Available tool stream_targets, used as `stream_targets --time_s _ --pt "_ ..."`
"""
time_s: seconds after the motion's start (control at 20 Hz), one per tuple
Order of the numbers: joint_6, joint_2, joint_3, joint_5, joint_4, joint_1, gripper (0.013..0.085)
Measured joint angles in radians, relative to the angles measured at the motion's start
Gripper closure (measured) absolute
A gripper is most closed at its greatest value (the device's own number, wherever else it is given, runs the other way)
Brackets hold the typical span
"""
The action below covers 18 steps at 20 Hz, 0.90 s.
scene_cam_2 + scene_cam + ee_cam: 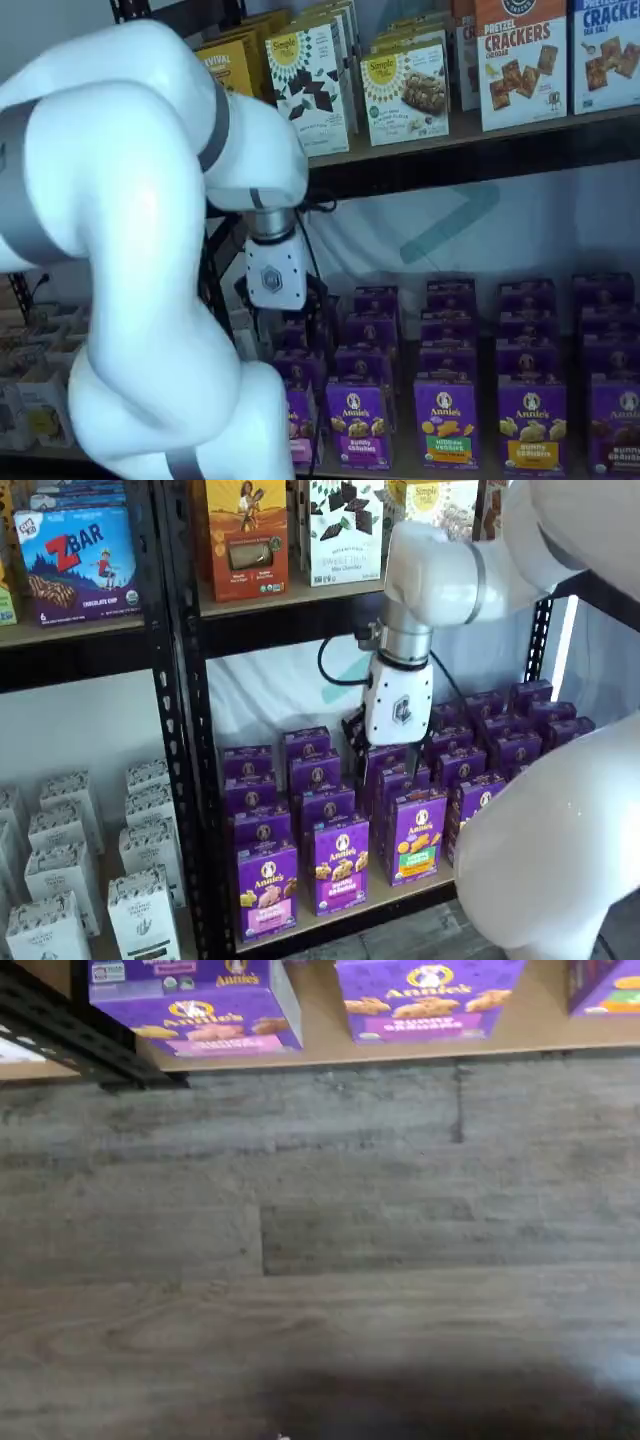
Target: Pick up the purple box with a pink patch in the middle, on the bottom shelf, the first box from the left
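A black rack [190, 780] full of boxed snacks stood in front of a white sheet, over a grey wood floor [320, 1260]. The big white arm [450, 570] reached in front of it. The bottom shelf [420, 885] was a tan board packed with rows of purple boxes.

The fingers [385, 758] hung under the white gripper body, above the middle rows. They showed dark against the boxes, so the gap was hard to see, but they looked spread wide with nothing in them.

The purple box [266, 888] with the pink patch stood upright in the front row, at the left end, with a gap before the next box. In the wrist view it [205, 1020] sat at the shelf edge beside the rack's black post.

The arm seemed to be at the reaching step, with no box touched yet. Next, the fingers would need to go left, forward and down, then close on that box without bumping its neighbour.
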Motion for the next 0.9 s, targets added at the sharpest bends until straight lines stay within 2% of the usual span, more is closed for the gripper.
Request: stream_targets --time_s 0.1,0.45,0.9 --pt "-0.005 0.039 0.009 -0.052 0.012 0.008 0.013" --pt "0.024 0.169 0.031 -0.239 -0.006 0.043 0.013" --pt "0.12 0.369 -0.021 -0.367 -0.08 0.089 0.013"
